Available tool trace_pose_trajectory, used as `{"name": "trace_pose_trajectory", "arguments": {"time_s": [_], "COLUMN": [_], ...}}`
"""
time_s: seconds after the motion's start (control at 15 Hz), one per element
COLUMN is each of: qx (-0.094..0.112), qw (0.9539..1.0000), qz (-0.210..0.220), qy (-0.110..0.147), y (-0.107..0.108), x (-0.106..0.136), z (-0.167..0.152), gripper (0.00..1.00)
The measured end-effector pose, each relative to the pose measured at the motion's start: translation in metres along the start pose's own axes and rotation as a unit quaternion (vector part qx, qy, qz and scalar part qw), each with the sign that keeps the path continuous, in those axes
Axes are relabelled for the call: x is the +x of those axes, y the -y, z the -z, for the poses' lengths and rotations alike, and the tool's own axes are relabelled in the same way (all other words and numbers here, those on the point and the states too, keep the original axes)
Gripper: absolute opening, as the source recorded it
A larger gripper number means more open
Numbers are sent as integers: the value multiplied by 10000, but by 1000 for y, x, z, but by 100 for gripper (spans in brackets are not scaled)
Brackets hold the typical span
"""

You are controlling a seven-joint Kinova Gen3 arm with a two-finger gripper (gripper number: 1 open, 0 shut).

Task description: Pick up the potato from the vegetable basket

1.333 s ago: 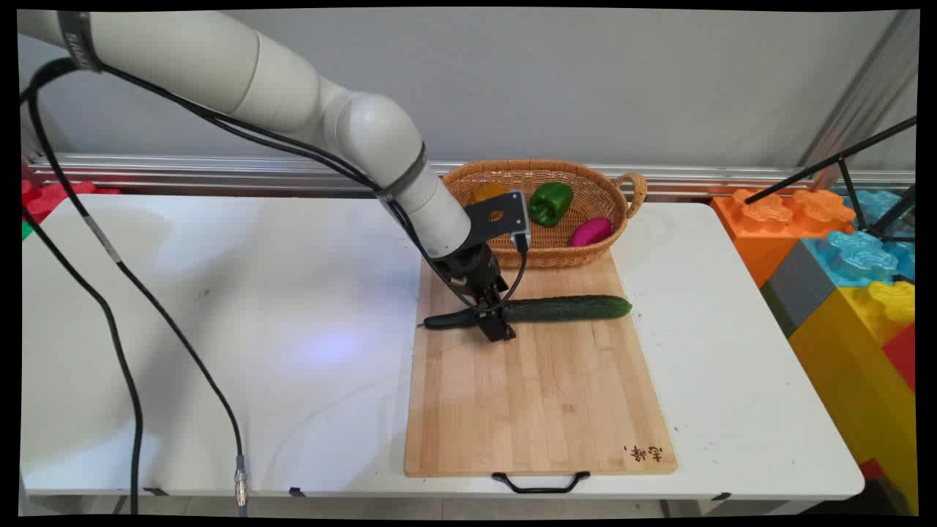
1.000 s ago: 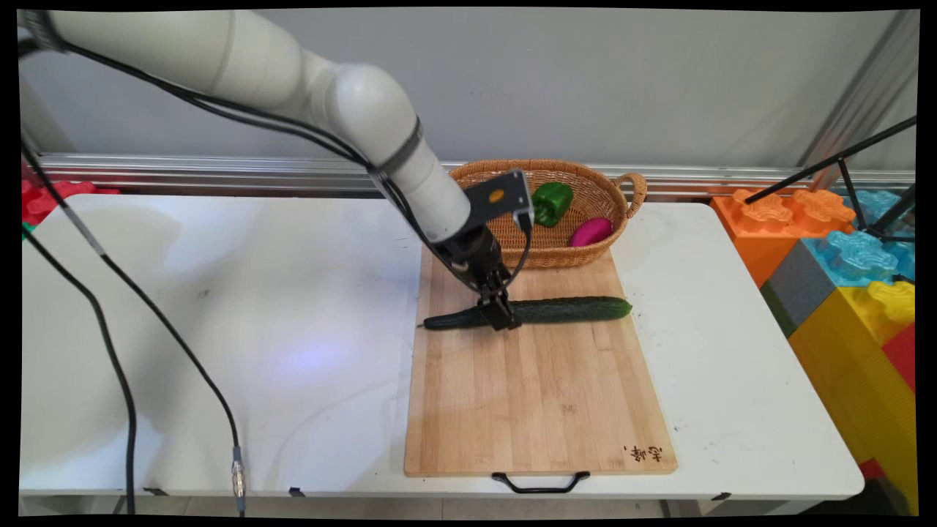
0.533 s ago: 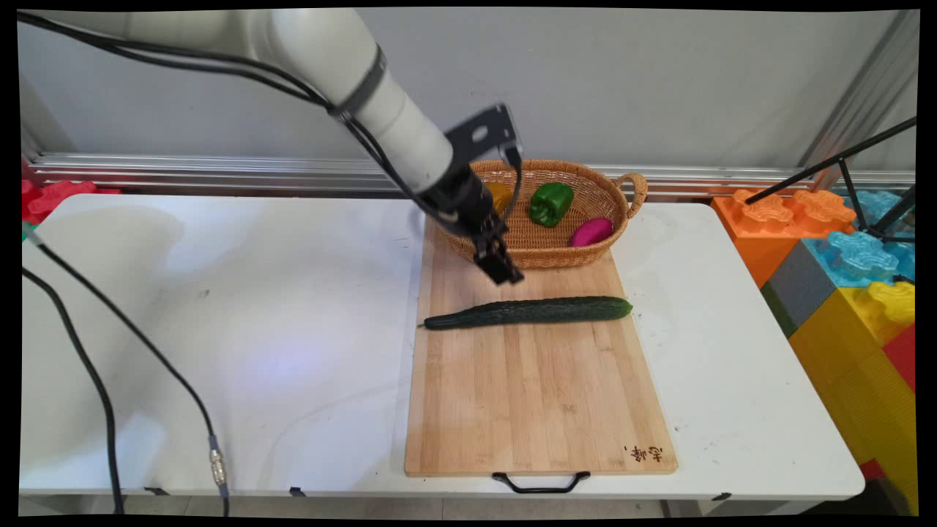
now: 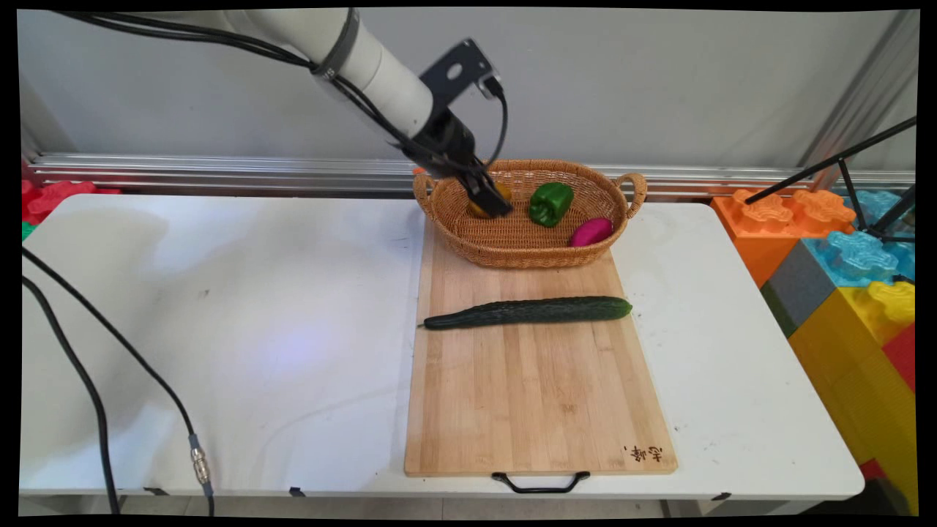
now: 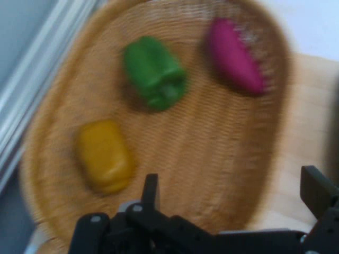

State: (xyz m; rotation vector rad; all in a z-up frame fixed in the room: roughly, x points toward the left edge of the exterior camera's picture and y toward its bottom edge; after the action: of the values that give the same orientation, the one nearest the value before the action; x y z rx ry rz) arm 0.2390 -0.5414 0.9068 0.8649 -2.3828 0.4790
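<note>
My gripper [image 4: 494, 205] hangs above the left part of a wicker basket [image 4: 527, 245], open and holding nothing. In the hand view its fingers [image 5: 151, 190] stand wide apart over the basket's weave [image 5: 212, 153]. Nearest to it lies a yellow pepper [image 5: 104, 155], partly hidden behind the gripper in the main view [image 4: 479, 211]. A green pepper [image 4: 550, 203] [image 5: 154, 71] and a magenta vegetable [image 4: 591, 231] [image 5: 235, 55] lie further right in the basket. A long dark cucumber [image 4: 528, 312] lies crosswise on the wooden cutting board [image 4: 538, 410], in front of the basket.
Large toy bricks [image 4: 842, 249] in orange, blue and yellow are stacked off the table's right edge, with black tripod legs [image 4: 842, 165] over them. Black cables [image 4: 95, 380] hang down at the left. An aluminium rail [image 4: 219, 172] runs along the back.
The gripper was down astride the cucumber; it has risen and moved back over the basket. The cucumber stays where it was on the board.
</note>
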Motion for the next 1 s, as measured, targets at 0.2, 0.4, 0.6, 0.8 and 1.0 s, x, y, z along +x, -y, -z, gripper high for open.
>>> {"name": "trace_pose_trajectory", "arguments": {"time_s": [0.2,0.4,0.6,0.8,1.0], "qx": [377,545,615,683,706], "qw": [9988,9973,9960,9948,9936], "qz": [308,473,642,756,880], "qy": [59,106,116,95,62], "y": [26,41,54,61,65], "x": [-6,-10,-15,-17,-18], "z": [-11,-28,-60,-88,-121], "gripper": [100,100,100,100,100]}}
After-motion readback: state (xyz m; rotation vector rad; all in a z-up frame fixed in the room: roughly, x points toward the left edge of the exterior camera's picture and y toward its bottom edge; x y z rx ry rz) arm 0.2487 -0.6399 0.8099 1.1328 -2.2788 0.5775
